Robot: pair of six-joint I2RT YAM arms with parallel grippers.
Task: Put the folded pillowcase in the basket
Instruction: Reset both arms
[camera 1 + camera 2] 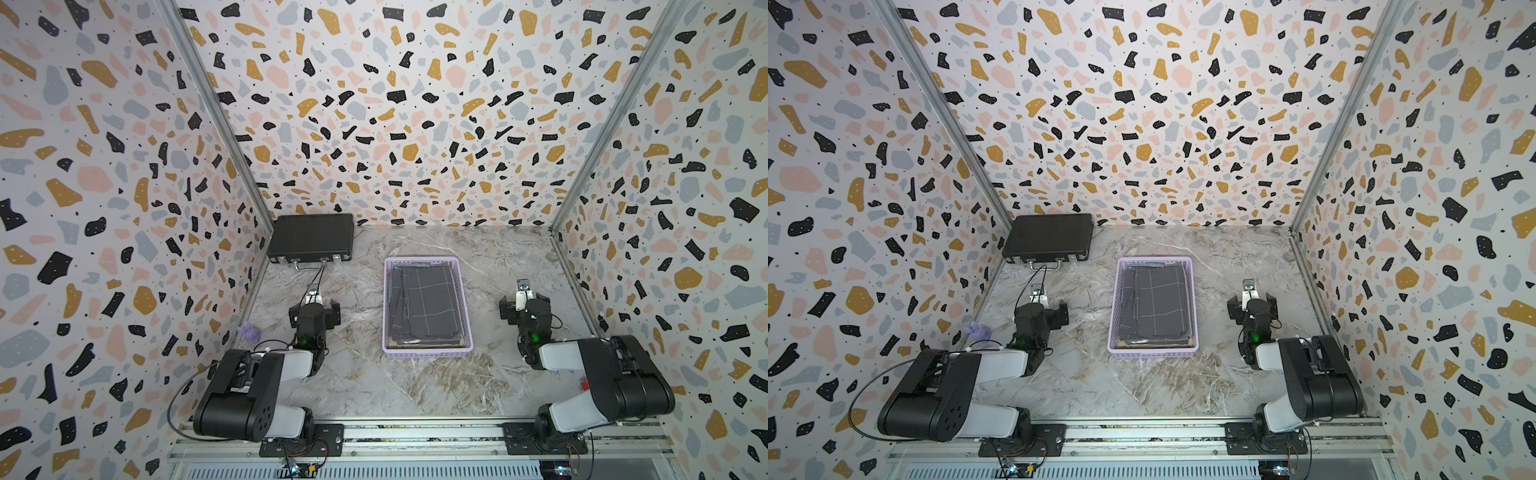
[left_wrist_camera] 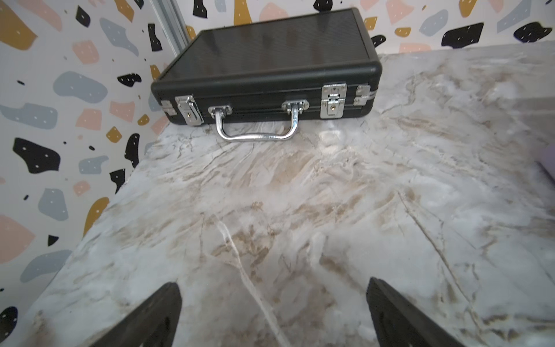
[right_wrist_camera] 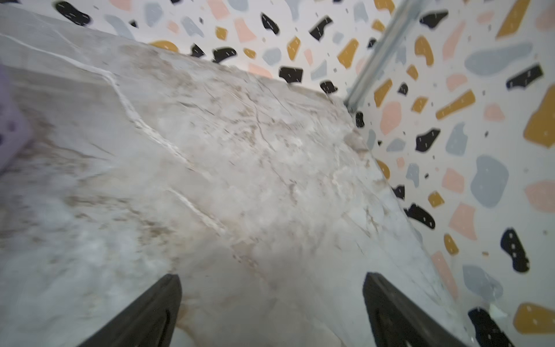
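Lying flat inside the shallow lavender perforated plastic basket [image 1: 428, 353], centre of frame: dark grey grid-lined folded pillowcase [image 1: 432, 303]. Probably soft, light, floppy; best pinched along a folded edge. Spread wide, empty: left fingers [image 2: 156, 318], right fingers [image 3: 150, 312].

The pillowcase [image 1: 428, 303] lies in the basket [image 1: 427, 354] at the table's [image 1: 478, 382] middle, the left gripper [image 1: 314, 308] to its left, the right gripper [image 1: 524, 305] to its right, the briefcase [image 1: 311, 237] in the far left corner.
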